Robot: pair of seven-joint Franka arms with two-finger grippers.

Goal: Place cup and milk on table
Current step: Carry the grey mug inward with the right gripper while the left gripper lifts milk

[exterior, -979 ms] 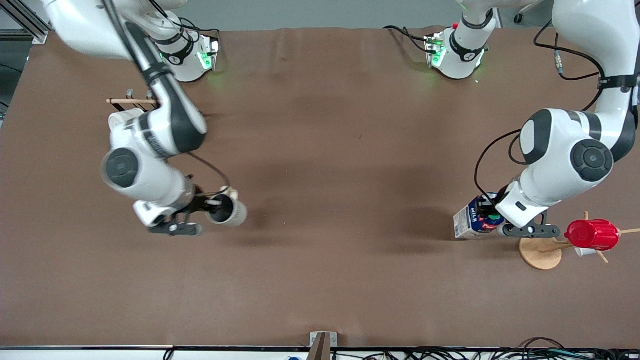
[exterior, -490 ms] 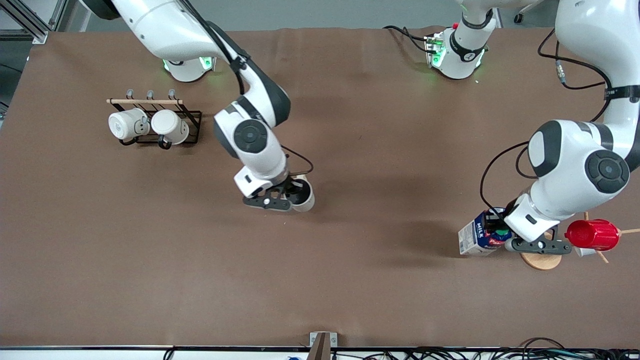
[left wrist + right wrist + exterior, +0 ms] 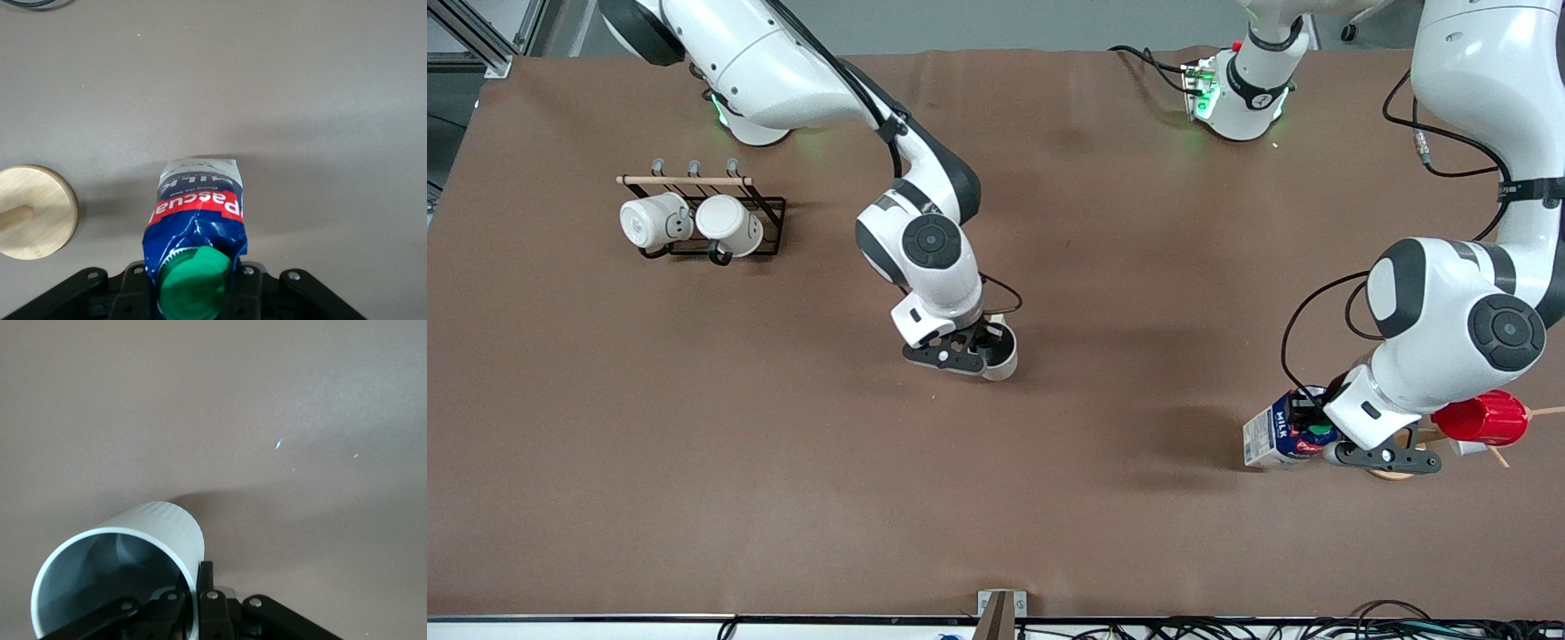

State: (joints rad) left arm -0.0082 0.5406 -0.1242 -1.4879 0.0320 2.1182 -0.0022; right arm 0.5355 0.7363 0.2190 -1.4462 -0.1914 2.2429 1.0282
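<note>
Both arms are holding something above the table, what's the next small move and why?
Probably lower both. The right gripper is shut on the cup, tilted over mid-table; the left gripper is shut on the milk beside the wooden stand.

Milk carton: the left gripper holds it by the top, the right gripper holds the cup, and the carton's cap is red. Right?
Not quite. The cap on the milk carton is green, as the left wrist view shows; red is only its logo band. The rest stands: the left gripper holds the carton by the top, and the right gripper holds the cup.
</note>
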